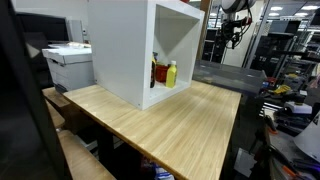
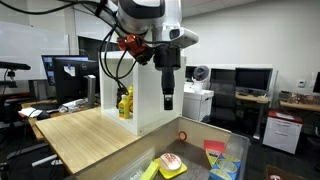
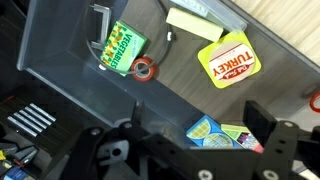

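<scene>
My gripper (image 2: 168,98) hangs open and empty well above a grey bin (image 2: 196,130) beside the wooden table. In the wrist view the gripper (image 3: 197,112) has its two fingers spread over the bin floor (image 3: 175,75). Below lie a yellow Turkey package (image 3: 228,58), a green vegetables box (image 3: 122,47), a small red ring (image 3: 145,69), a pale yellow block (image 3: 195,25) and blue-green packages (image 3: 208,130) between the fingers. The Turkey package (image 2: 172,162) also shows in an exterior view. The gripper (image 1: 237,33) is far at the back in an exterior view.
A white open cabinet (image 1: 140,50) stands on the wooden table (image 1: 170,120), with a red bottle (image 1: 158,72) and a yellow bottle (image 1: 171,73) inside. A white lidded box (image 1: 68,62) stands behind the table. Desks with monitors (image 2: 250,80) surround the area.
</scene>
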`<control>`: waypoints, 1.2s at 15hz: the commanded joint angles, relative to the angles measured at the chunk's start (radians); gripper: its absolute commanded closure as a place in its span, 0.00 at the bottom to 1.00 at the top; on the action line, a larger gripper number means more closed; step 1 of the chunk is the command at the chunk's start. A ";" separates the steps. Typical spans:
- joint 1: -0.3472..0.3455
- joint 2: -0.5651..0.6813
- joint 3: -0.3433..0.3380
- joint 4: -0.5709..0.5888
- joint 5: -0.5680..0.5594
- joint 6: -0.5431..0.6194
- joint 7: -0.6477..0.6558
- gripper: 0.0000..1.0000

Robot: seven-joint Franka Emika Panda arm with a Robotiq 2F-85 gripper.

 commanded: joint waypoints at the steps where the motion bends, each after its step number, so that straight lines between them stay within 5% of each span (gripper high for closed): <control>1: -0.004 0.006 0.004 0.004 -0.012 -0.011 -0.050 0.00; 18: -0.012 0.011 0.013 0.020 -0.022 0.017 -0.321 0.00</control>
